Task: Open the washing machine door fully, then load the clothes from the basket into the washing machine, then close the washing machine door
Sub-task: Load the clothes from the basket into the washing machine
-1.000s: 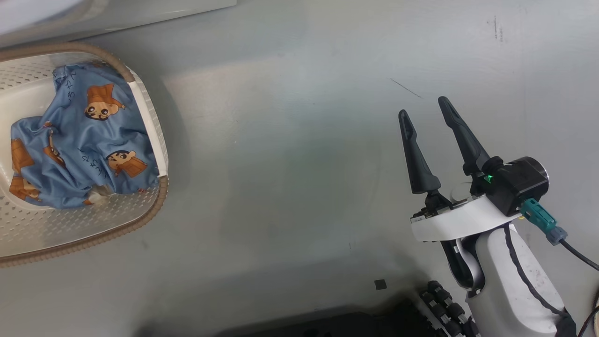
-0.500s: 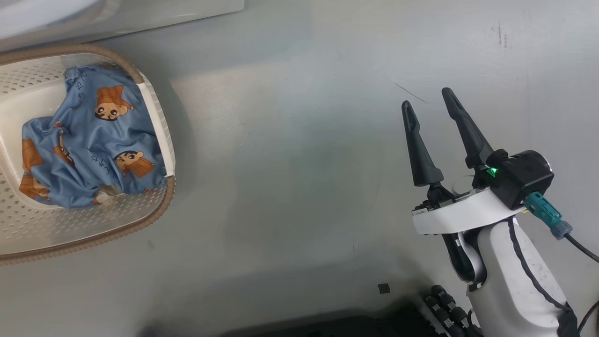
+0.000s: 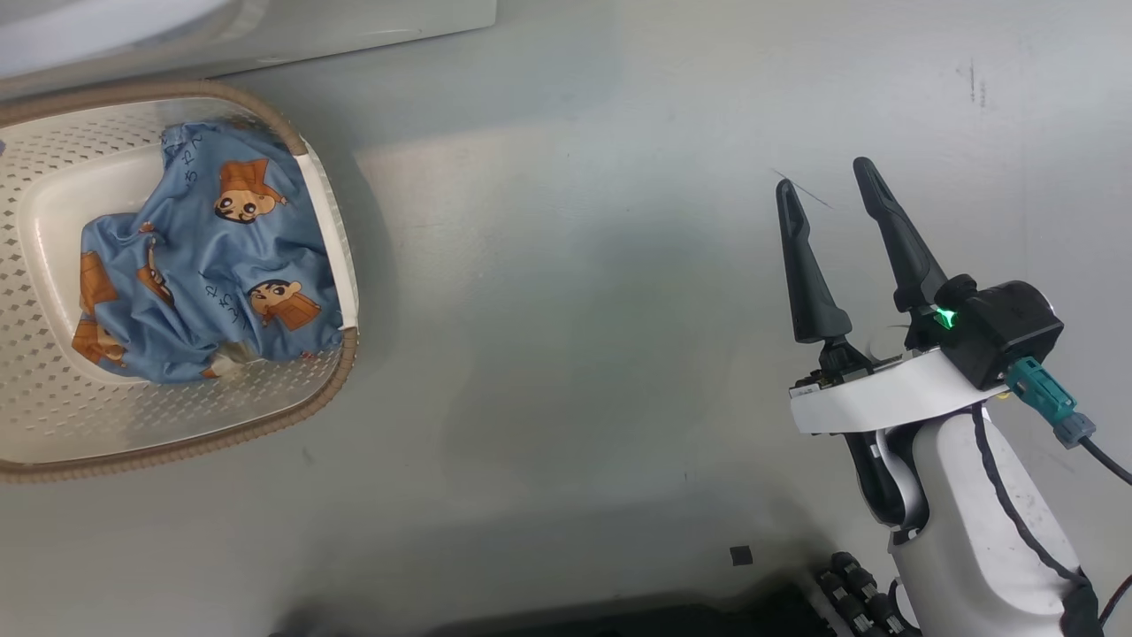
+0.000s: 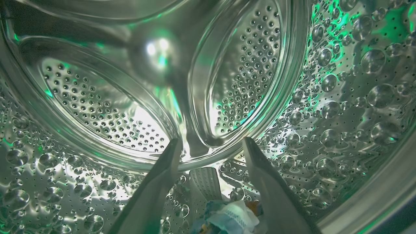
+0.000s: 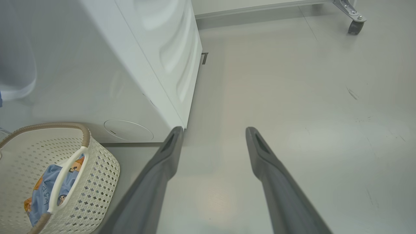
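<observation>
Big white washing machine (image 5: 97,65), standing on the grey floor (image 3: 575,265). Deep inside its perforated steel drum (image 4: 341,97), the left pincer (image 4: 212,140): fingers spread wide, nothing between them, aimed at the drum's back wall. Judged to be in that far so laundry lands well behind the mouth and cannot slide back out. By inference only, washing machine door swung clear to allow such a reach.

Just in front of the washing machine, at its lower front, the basket (image 3: 318,416), cream with a brown woven-look rim. Presumably parked that close to keep each carry from basket to drum short. Inside it, the clothes (image 3: 203,292): a crumpled light blue heap printed with cartoon faces and orange-brown patches. Loading therefore judged unfinished.

Well off to the side of the washing machine, over bare floor, the right pincer (image 3: 823,175): fingers apart, empty, touching nothing. Likely kept out there to leave the path between basket and drum free for the other arm.

At the bottom of the washing machine's drum, under the left pincer's fingers, a small bundle (image 4: 232,217) of blue and white fabric with a touch of orange, lying beside a ribbed paddle (image 4: 203,185). Part of the load judged delivered. Worth backing out straight, to avoid snagging that fabric.
</observation>
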`<state>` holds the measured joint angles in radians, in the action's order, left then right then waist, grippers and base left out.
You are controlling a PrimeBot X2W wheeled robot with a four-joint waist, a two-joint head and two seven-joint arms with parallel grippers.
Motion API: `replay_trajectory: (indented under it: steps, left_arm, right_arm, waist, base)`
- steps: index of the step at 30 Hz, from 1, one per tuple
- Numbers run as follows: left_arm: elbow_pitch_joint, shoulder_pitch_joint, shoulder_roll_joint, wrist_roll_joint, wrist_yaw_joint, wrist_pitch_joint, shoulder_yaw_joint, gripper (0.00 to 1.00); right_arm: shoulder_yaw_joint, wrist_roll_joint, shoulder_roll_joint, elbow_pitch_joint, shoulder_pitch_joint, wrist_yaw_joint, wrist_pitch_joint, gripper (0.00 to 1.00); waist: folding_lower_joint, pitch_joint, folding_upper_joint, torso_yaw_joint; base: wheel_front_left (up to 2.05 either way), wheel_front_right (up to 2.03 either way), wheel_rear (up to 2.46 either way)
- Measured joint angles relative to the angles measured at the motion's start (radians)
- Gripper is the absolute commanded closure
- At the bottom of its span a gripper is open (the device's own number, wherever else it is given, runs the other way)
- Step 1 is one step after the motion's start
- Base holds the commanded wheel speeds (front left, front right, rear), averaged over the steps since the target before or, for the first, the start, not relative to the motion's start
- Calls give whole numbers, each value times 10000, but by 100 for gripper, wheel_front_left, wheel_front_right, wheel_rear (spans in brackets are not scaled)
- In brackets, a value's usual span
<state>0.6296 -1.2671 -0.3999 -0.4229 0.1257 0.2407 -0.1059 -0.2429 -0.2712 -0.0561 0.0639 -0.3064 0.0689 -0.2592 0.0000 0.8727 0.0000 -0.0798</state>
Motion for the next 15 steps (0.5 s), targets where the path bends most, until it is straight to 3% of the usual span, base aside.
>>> replay_trajectory:
  steps: [15]
  left_arm:
    - [-970, 1925, 303, -525, 0, 169, 487, 0]
  right_arm:
    - [146, 2, -4, 0, -92, -10, 0, 0]
  waist:
    - [0, -112, 0, 356]
  base:
    - [0, 0, 0]
